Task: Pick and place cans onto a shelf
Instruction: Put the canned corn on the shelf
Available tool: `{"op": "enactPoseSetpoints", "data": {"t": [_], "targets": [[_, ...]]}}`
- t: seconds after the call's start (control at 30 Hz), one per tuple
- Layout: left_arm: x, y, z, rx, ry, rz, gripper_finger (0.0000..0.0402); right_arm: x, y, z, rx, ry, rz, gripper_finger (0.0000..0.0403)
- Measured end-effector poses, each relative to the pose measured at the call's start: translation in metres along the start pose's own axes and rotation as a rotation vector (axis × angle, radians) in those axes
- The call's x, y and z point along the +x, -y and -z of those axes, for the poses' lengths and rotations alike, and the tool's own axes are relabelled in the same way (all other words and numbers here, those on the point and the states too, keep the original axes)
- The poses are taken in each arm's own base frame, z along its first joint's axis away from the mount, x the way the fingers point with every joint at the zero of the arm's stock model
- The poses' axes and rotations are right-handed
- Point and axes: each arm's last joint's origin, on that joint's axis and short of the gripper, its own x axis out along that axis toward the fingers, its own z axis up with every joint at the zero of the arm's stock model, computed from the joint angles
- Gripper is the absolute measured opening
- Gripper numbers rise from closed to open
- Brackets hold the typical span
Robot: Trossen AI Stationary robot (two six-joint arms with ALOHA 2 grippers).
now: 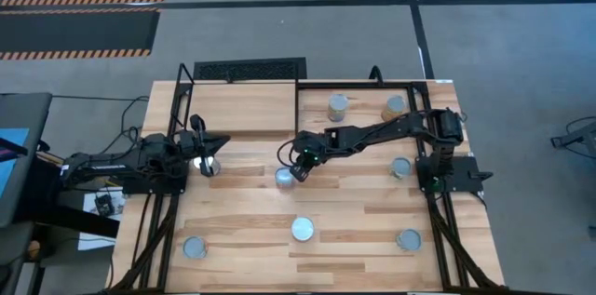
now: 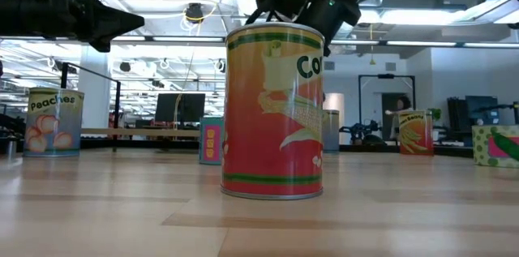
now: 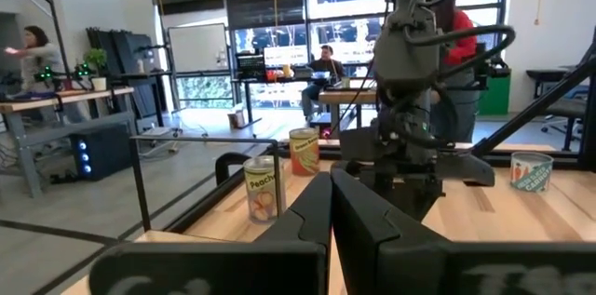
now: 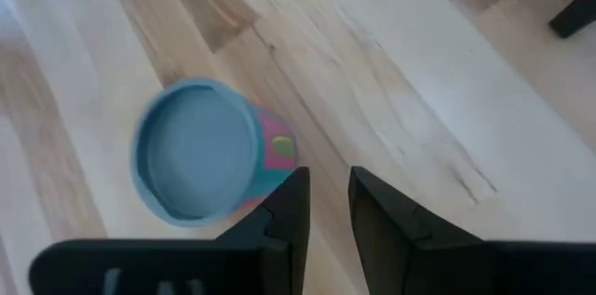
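The right gripper point(image 1: 300, 168) hangs near table centre, its dark fingers point(image 4: 287, 204) parted with bare wood between them, grasping nothing; a small silver-lidded tin can point(image 1: 284, 177) stands just beside it at 8 o'clock. The left gripper point(image 1: 207, 142) waits clenched and empty at the table's 9 o'clock side. Two more cans point(image 1: 337, 105) stand at the back, right of the black-rod-framed light-wood shelf point(image 1: 358, 109), at 1 o'clock.

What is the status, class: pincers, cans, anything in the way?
Right pincer above the middle can, fingers parted, nothing held. Left pincer shut, waiting at the table's left. Two cans at the back, right of the shelf. Nothing in the way.
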Motion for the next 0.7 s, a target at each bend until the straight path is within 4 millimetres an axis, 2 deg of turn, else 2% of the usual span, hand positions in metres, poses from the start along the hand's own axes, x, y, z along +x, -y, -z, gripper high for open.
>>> {"op": "enactPoseSetpoints", "data": {"t": [0.07,0.17,0.4,0.53,0.7], "targets": [[0.000,0.000,0.000,0.000,-0.001,0.000,0.0002,-0.001,-0.003,0.001,-0.061,-0.012,0.002,0.0103],[0.000,0.000,0.000,0.001,-0.004,0.000,0.0002,-0.007,-0.020,-0.001,-0.232,0.011,-0.033,0.0116],[0.000,0.000,0.000,0.001,-0.005,0.000,0.0002,-0.022,-0.067,0.007,-0.593,0.097,-0.081,0.0196],[0.000,0.000,0.000,0.001,-0.005,0.001,0.0002,-0.008,-0.075,0.013,-0.710,0.112,-0.093,0.0217],[0.000,0.000,0.001,0.003,-0.013,0.001,0.0002,0.018,-0.070,0.023,-0.816,0.067,-0.048,0.0201]]}}
